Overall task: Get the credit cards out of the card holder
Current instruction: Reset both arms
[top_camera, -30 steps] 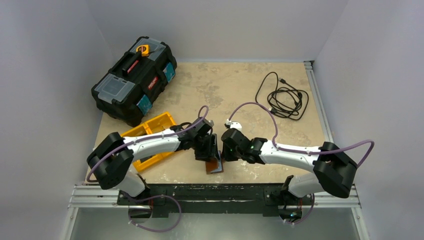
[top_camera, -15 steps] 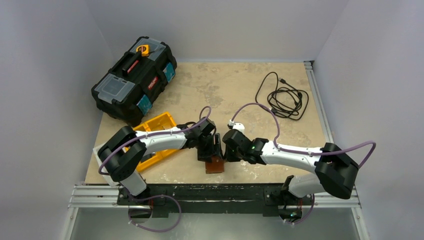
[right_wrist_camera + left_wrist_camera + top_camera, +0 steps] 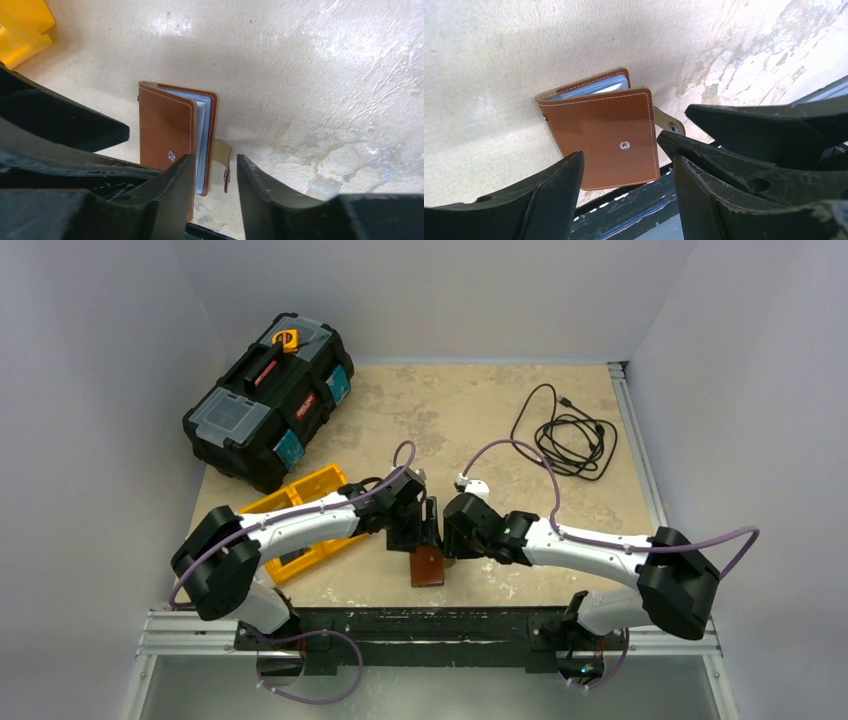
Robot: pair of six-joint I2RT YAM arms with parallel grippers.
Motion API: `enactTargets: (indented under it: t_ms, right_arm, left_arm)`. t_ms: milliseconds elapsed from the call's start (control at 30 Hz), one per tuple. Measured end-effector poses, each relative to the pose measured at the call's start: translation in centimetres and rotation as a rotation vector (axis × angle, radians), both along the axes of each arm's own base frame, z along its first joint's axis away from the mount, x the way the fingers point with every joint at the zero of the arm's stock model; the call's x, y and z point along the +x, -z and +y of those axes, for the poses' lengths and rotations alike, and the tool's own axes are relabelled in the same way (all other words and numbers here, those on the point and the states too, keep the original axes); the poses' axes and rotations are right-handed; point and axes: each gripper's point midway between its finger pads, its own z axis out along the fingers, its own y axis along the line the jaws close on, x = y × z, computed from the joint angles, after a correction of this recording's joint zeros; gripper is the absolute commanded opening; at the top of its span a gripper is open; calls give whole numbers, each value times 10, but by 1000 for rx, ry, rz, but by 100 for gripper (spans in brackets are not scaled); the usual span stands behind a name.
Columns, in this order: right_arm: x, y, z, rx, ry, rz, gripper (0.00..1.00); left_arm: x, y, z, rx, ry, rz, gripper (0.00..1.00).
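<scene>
Left wrist view: card holder [image 3: 604,135] lay unsnapped, slightly ajar; left gripper [image 3: 626,165] and right gripper [image 3: 214,162] hung parted and empty above, apparently to spread it.

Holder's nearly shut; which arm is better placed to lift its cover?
Likely right: the right gripper, open, straddles the free edge and snap tab of the card holder; the left gripper hovers mid-cover.

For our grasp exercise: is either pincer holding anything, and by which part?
Nothing held: the left pincer and right pincer hang open above the card holder.
</scene>
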Motion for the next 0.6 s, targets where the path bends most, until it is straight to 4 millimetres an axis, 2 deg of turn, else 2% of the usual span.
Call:
enactTargets:
  t_ms: [233, 333, 400, 533, 600]
  right_arm:
    - [8, -26, 1, 24, 16, -51, 51]
    - [14, -44, 2, 47, 31, -89, 62]
    - [16, -55, 1, 66, 39, -113, 74]
    - [18, -76, -2, 110, 54, -157, 96]
    - [20, -86, -4, 125, 63, -182, 99]
  left_arm:
    - [10, -25, 10, -14, 4, -77, 66]
    - [12, -32, 18, -11, 5, -100, 69]
    - [14, -40, 24, -11, 5, -123, 74]
    - [21, -73, 37, -42, 1, -206, 85]
    - [28, -93, 46, -53, -16, -259, 88]
